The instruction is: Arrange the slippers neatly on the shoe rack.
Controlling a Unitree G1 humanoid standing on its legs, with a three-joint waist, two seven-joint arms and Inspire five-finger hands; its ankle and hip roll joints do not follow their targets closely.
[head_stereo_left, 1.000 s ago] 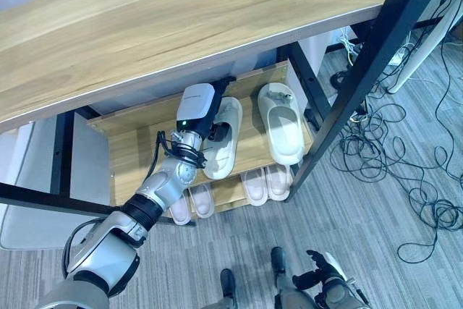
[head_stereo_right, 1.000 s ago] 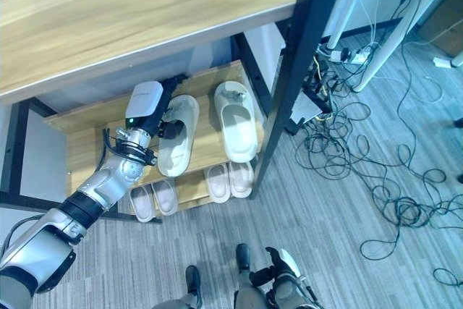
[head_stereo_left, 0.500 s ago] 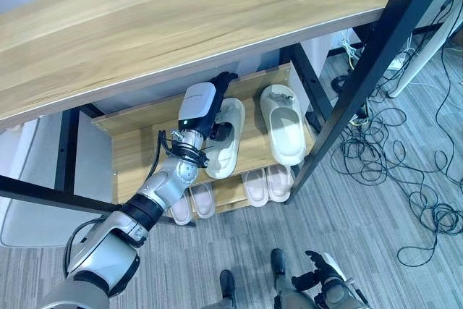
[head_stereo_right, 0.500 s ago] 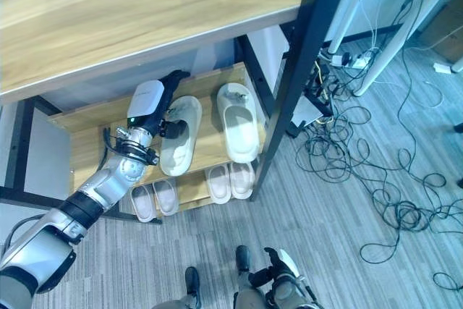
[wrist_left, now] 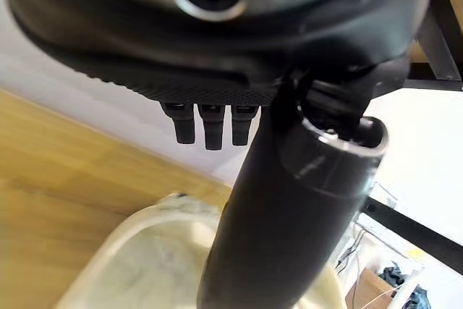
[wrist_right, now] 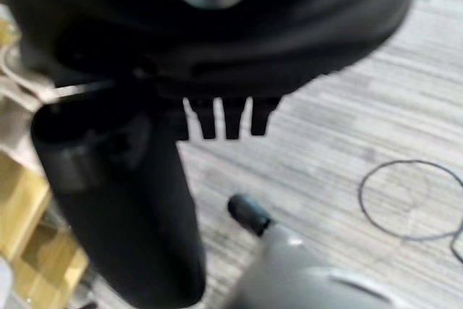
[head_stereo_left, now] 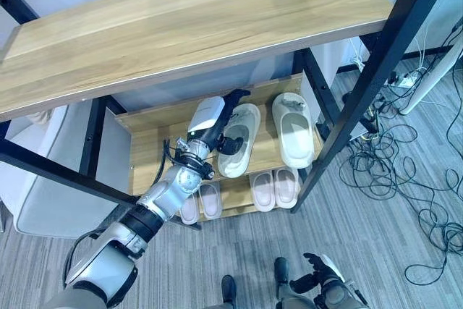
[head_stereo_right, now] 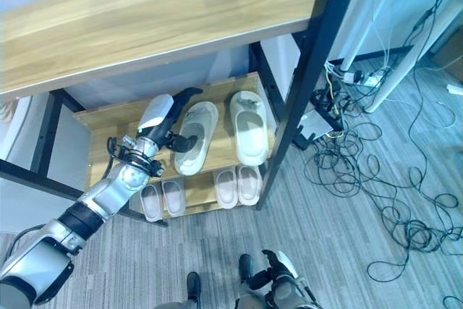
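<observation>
Two cream slippers lie on the middle shelf (head_stereo_left: 153, 144) of the wooden shoe rack. The left slipper (head_stereo_left: 243, 135) is slanted, toe toward the back right; the right slipper (head_stereo_left: 295, 129) lies straighter, a small gap away. My left hand (head_stereo_left: 228, 115) is open at the left slipper's outer edge, fingers straight toward the back and thumb (wrist_left: 278, 236) resting over the slipper's hollow (wrist_left: 137, 265). My right hand (head_stereo_left: 317, 281) hangs open low above the carpet, away from the rack.
The wide wooden top board (head_stereo_left: 181, 27) overhangs the shelf. Two pairs of small pale slippers (head_stereo_left: 275, 187) lie on the lowest shelf. A black post (head_stereo_left: 362, 85) stands at the rack's right front corner, with tangled cables (head_stereo_left: 405, 179) on the carpet beyond.
The camera has shifted, so the whole rack sits differently in the picture. My left hand stays at the left slipper, which now slants a little more toward the right slipper.
</observation>
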